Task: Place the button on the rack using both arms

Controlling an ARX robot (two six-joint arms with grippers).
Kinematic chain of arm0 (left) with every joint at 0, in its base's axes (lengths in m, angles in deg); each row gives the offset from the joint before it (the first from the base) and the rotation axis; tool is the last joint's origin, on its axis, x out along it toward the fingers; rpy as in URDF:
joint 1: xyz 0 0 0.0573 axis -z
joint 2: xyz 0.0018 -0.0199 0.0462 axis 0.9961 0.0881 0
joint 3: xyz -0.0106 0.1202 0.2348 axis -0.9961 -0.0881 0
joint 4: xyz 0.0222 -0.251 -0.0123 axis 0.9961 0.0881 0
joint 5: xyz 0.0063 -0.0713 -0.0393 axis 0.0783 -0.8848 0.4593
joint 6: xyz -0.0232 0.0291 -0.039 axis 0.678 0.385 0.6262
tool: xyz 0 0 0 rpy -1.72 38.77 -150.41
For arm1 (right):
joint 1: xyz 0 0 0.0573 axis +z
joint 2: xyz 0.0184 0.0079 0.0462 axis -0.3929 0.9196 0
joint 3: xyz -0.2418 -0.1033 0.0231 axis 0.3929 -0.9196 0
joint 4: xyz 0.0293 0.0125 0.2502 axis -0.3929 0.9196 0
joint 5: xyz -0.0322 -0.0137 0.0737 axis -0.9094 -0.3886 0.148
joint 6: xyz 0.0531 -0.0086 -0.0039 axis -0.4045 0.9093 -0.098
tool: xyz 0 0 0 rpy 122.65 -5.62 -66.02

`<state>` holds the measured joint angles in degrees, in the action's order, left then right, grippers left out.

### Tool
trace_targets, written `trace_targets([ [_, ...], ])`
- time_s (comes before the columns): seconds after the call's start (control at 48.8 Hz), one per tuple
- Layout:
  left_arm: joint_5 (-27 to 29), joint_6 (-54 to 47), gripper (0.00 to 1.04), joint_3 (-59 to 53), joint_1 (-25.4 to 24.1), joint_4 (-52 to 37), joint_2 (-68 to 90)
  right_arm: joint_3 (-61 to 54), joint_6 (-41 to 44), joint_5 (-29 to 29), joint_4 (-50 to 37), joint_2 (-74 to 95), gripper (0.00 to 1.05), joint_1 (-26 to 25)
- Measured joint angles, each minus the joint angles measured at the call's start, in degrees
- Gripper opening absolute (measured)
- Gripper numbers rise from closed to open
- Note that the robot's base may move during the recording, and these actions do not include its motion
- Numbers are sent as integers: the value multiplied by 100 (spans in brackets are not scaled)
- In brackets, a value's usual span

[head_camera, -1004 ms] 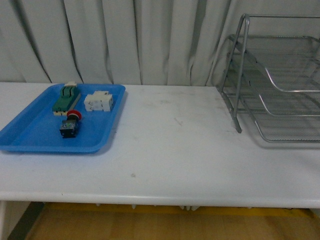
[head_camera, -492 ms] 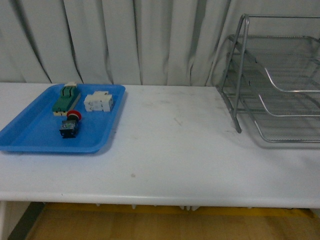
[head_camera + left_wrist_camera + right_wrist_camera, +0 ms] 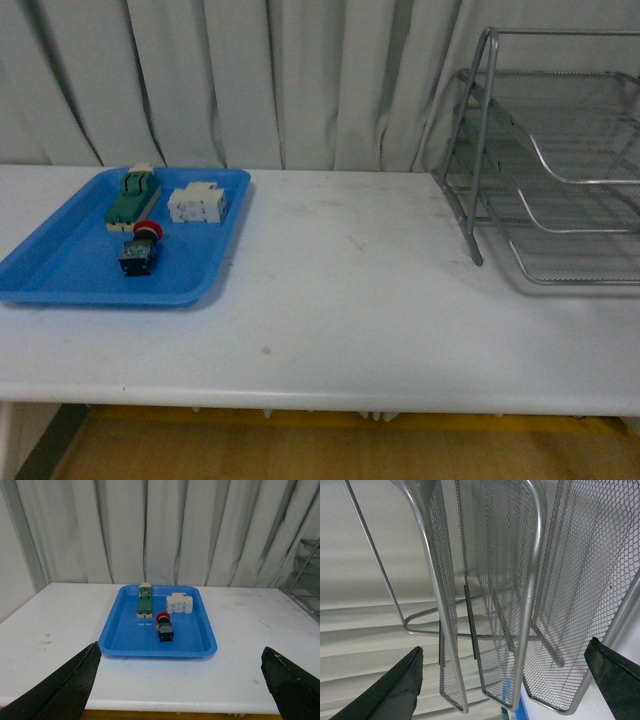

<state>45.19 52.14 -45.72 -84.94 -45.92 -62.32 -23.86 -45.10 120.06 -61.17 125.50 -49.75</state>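
The button (image 3: 140, 250) lies in the blue tray (image 3: 60, 268) at the table's (image 3: 350, 300) left, just in front of the green-and-cream switch (image 3: 132, 197) and the white breaker (image 3: 197, 203); the rack (image 3: 545, 170) stands well apart at the right. The left gripper (image 3: 180, 680) faces out over the tray, fingers spread wide; the right gripper (image 3: 502, 680) faces the rack's mesh tiers, fingers likewise apart.

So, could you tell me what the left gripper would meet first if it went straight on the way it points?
Probably the curtain behind the table; the left gripper is open and aimed there, though depth is unclear.
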Motion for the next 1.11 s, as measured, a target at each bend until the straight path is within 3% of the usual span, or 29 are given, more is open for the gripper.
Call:
trace_targets([
  [0.779, -2, 0, 98, 0, 0, 0, 0, 529, 721, -109, -2, 444, 98, 299],
  [0.84, -2, 0, 98, 0, 0, 0, 0, 599, 809, -127, 9, 529, 91, 306],
  [0.881, 0, 2, 98, 0, 0, 0, 0, 514, 835, -120, -4, 529, 96, 339],
  [1.106, 0, 2, 98, 0, 0, 0, 0, 673, 955, -105, 13, 632, 92, 343],
])
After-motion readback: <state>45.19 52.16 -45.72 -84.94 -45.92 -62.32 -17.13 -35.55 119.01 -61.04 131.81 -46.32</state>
